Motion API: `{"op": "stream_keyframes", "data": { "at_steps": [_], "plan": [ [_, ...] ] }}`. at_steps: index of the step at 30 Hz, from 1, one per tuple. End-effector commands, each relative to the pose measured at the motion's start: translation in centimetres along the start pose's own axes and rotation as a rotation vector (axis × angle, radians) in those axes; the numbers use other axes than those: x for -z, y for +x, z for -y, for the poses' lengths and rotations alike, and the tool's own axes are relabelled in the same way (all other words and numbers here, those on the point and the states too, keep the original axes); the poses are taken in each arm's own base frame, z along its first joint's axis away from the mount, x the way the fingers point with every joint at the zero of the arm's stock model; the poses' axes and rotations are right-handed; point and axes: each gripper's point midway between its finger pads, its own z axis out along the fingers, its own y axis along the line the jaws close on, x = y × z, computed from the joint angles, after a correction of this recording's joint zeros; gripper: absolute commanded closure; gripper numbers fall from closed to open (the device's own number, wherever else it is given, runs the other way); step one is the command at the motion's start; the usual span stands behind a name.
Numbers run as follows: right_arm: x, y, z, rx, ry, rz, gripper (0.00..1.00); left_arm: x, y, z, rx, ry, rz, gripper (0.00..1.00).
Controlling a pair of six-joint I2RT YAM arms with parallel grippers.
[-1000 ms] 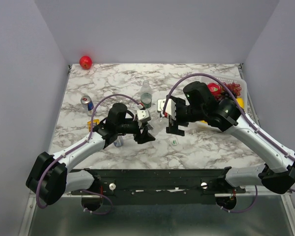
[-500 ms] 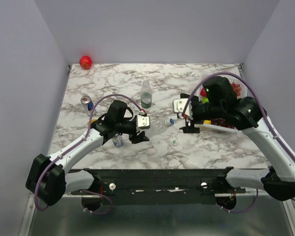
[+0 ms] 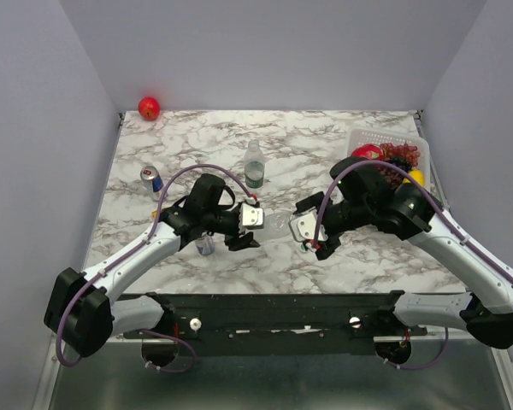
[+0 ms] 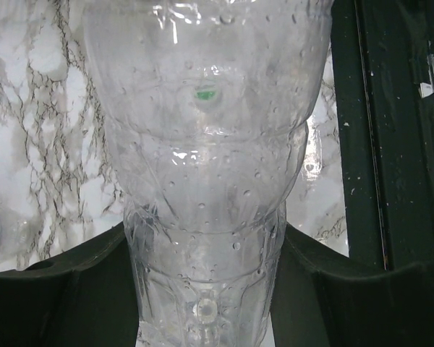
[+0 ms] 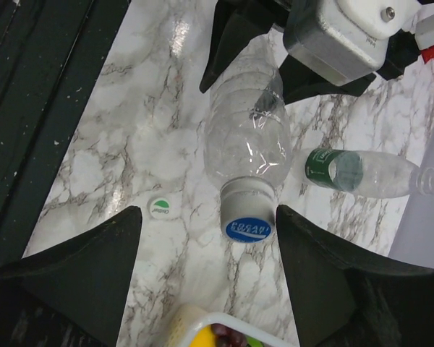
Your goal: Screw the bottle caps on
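The plain bottle (image 5: 246, 137) is thin clear plastic, ribbed and waisted, with small droplets inside its wall. It is held on its side above the table, and the left gripper (image 4: 206, 238) has its dark fingers clamped on the bottle's lower body. A white and blue cap (image 5: 247, 225), round with a blue printed top, sits on its neck and faces the right gripper (image 5: 206, 217). That gripper's two broad black fingers stand apart on either side of the cap, with a gap on each side and no contact. The second cap (image 5: 160, 208), white with a green mark, lies flat on the table just beside the capped neck. The other bottle (image 3: 254, 166), clear with a dark green label band, stands upright farther back, apart from both arms. The table (image 3: 197, 137) is glossy white marble pattern with grey veins, enclosed by plain pale lilac walls (image 3: 274, 51), with a black rail (image 3: 265, 307) along the near edge. A drink can (image 3: 151, 178) stands to the left and a red ball (image 3: 149, 108) lies in the far left corner. A white slotted basket (image 3: 372, 137) on the right holds red and yellow pieces. A small silver thing (image 3: 206, 247) is partly hidden beneath the left arm.
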Motion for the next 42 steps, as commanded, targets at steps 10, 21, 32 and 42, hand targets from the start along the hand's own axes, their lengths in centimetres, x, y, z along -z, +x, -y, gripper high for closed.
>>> {"op": "stream_keyframes", "data": {
  "at_steps": [10,21,32,42],
  "plan": [
    [-0.8,0.0,1.3,0.022,0.048,-0.004,0.38,0.2,-1.6,-0.2,-0.046,-0.011,0.014,1.0],
    [-0.8,1.1,1.1,-0.084,0.05,-0.056,0.5,0.0,-1.9,-0.9,-0.036,-0.037,0.023,1.0],
    [-2.3,0.2,2.6,-0.706,-0.082,0.017,0.84,1.5,-4.1,-5.8,-0.089,-0.367,0.089,1.0],
    [-2.0,0.0,7.4,-1.56,-0.236,0.275,0.94,2.3,-4.3,-8.3,-0.017,-0.568,0.057,1.0]
  ]
}}
